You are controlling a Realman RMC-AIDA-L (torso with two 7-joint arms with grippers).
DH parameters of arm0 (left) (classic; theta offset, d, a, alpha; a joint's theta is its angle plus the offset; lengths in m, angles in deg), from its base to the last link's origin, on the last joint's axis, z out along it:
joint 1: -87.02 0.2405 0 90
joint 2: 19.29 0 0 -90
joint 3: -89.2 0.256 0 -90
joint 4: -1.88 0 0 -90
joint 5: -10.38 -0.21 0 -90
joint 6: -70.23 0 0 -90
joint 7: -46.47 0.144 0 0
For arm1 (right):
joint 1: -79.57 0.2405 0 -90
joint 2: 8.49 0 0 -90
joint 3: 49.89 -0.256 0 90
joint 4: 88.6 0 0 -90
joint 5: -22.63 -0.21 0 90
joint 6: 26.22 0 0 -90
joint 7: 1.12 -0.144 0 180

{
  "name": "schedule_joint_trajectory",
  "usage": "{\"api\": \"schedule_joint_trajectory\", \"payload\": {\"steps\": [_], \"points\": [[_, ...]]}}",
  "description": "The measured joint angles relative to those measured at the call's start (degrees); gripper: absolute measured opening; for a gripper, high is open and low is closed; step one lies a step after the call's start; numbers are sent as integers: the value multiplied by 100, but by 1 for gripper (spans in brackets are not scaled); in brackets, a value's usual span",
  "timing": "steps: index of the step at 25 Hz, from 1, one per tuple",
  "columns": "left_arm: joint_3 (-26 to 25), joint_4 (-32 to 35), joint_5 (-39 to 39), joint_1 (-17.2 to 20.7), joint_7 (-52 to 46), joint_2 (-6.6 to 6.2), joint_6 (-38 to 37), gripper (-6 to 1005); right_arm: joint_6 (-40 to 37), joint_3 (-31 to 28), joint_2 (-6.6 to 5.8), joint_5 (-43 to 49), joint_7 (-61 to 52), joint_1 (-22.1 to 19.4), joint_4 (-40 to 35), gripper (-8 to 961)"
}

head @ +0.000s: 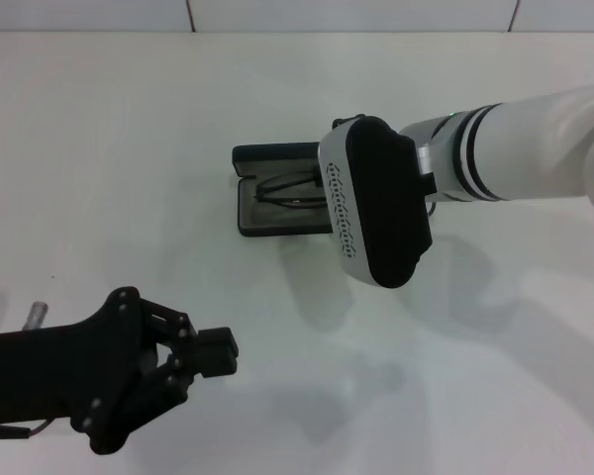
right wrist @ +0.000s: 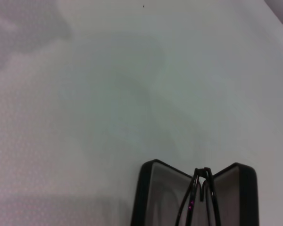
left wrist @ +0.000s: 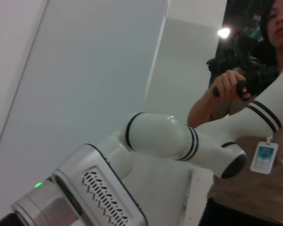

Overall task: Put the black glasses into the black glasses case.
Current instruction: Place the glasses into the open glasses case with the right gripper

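The black glasses case [head: 262,223] lies open in the middle of the table, with its lid [head: 272,156] on the far side. My right gripper holds the black glasses [head: 289,188] just above it, over the grey lining. My right gripper [head: 376,203] hangs over the right end of the case and hides that end of the case and glasses. The right wrist view shows the open case [right wrist: 153,193] with the thin black frame [right wrist: 200,186] rising between its two halves. My left gripper [head: 216,354] is shut and empty near the table's front left, far from the case.
The white table [head: 129,148] stretches around the case. The left wrist view shows my white right arm [left wrist: 165,136] and a person [left wrist: 245,94] standing behind the table.
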Motion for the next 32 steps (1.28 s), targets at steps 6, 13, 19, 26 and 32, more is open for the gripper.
{"api": "schedule_joint_trajectory", "payload": {"steps": [6,13,19,26,32], "points": [[-12,-22,-17,-2,12,14,-1,52,222,95,0,-33,-8,28,201,66],[-40,-32,16,-2,18,30,4,52,336,109,0,-88,-60,50,340,67],[-46,-33,26,-2,30,42,10,52,522,135,0,-248,-62,84,485,69],[-45,-33,30,0,35,53,15,52,589,114,0,-568,-72,108,555,86],[-44,-33,12,24,38,75,18,52,548,103,0,-643,-211,106,511,130]]}}
